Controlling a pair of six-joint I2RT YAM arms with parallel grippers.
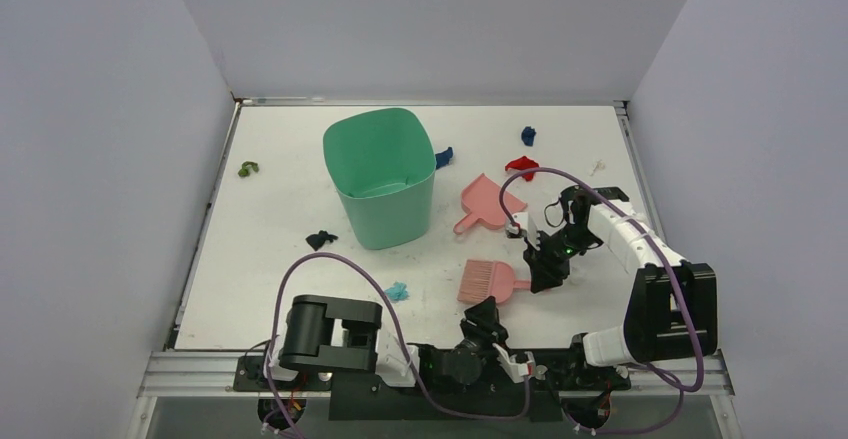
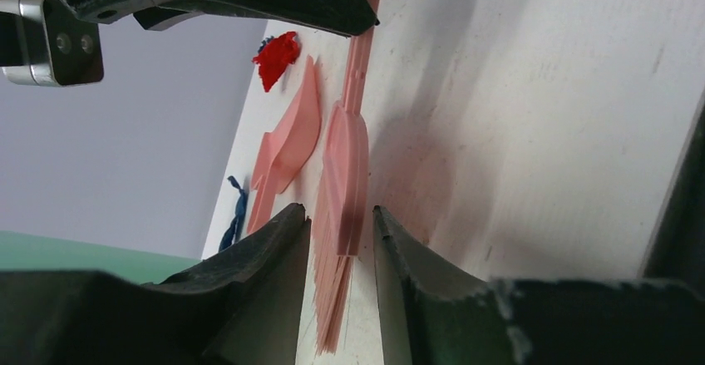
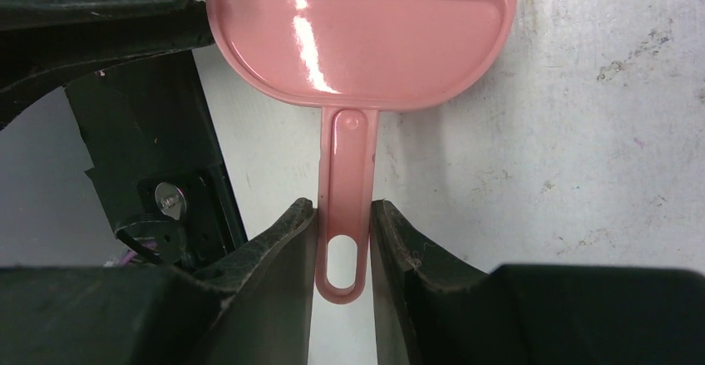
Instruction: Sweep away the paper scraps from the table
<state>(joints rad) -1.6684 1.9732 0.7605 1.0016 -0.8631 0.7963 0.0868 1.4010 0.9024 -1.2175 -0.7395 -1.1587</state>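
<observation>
Several paper scraps lie on the white table point(image 1: 270, 289): red point(image 1: 521, 166), dark blue point(image 1: 528, 135), blue point(image 1: 443, 156) beside the bin, black point(image 1: 321, 240), teal point(image 1: 397, 290) and olive green point(image 1: 248, 169). The pink brush point(image 1: 487, 281) is held up off the table near the front. My right gripper point(image 1: 545, 267) is shut on its handle; in the right wrist view point(image 3: 343, 224) the fingers press the handle of the brush point(image 3: 357, 41). My left gripper point(image 1: 486, 315) is open just in front of the brush, with the bristles point(image 2: 337, 298) seen in the gap of the gripper point(image 2: 341, 232). The pink dustpan point(image 1: 485, 204) lies beyond.
A tall green bin point(image 1: 380, 179) stands mid-table, left of the dustpan. Grey walls close the table on three sides. In the left wrist view the dustpan point(image 2: 291, 145), the red scrap point(image 2: 277, 56) and a dark blue scrap point(image 2: 237, 215) lie past the brush.
</observation>
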